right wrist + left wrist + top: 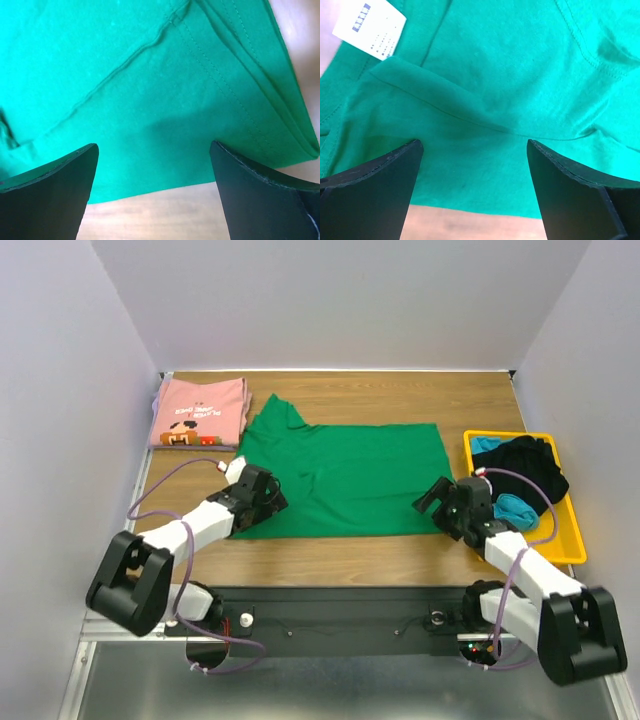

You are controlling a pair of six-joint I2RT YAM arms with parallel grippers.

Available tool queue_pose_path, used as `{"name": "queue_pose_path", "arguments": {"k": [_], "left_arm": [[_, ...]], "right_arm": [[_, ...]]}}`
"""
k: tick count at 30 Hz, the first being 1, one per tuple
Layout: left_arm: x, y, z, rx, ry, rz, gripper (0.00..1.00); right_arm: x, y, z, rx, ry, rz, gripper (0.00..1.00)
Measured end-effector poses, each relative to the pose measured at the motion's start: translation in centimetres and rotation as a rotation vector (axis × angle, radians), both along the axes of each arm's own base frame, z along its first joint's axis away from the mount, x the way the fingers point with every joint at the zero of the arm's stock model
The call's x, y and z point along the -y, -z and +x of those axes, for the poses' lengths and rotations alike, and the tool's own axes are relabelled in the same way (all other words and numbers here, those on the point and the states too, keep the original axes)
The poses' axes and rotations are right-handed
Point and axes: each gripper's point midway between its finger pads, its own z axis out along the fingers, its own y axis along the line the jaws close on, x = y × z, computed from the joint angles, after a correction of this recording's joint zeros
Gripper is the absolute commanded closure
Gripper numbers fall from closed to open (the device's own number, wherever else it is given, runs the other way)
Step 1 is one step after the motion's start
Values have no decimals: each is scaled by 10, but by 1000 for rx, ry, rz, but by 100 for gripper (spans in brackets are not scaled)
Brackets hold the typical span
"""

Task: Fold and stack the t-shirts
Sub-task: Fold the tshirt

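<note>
Top external view is showing the left gripper (262, 500) and right gripper (438, 504), both spread, hovering over the near corners of the green t-shirt (350, 475) lying flat on the bench (400, 390), probably lining up a fold, while the folded pink t-shirt (198, 412) is waiting far-left.

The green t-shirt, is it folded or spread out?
Mostly spread: the green t-shirt lies wide and flat across the table, with a loose fold near its label, unlike the compact folded pink t-shirt.
</note>
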Motion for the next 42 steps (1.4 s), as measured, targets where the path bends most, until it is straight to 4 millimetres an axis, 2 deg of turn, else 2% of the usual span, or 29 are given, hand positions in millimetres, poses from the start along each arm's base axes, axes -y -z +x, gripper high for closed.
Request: {"name": "queue_pose_path", "arguments": {"k": [5,9,13,17,21,25,27,30,31,32,37,38,39,40,42], "left_arm": [[5,-1,-42,-64,11,-53,2],[3,-6,-64,-102,5,-55,2],[-3,-19,-70,-73,-14,-57,1],[0,-54,-52,19,-23,-66,1],[10,-109,-6,138,-34,-40,2],[23,-149,54,214,-51,-10,2],[24,-156,90,222,-70,26,2],[31,-159,148,223,-77,69,2],[30,-152,167,214,-83,88,1],[30,-151,179,204,-87,104,1],[23,-123,264,185,-106,197,3],[23,-127,279,209,-101,201,5],[19,-107,287,179,-98,222,5],[16,-101,292,161,-91,238,5],[13,-93,327,208,-79,248,9]], "right_arm": [[0,-2,-38,-29,23,53,0],[0,-4,-58,-66,23,66,0],[-5,-11,-70,-88,-14,90,0],[-7,-52,-51,-11,-43,76,0],[-8,-85,-17,51,-58,39,0],[-10,-82,8,25,-57,19,0],[-9,-78,17,9,-53,3,0],[-4,-77,30,2,-37,-35,0],[-2,-81,38,14,-27,-53,0],[-1,-79,40,7,-25,-61,0],[5,-79,61,15,-3,-111,0],[6,-76,62,9,-1,-117,0],[6,-72,63,0,-3,-122,0],[7,-69,63,-10,-4,-126,0],[8,-60,63,-35,-6,-138,0]]}}
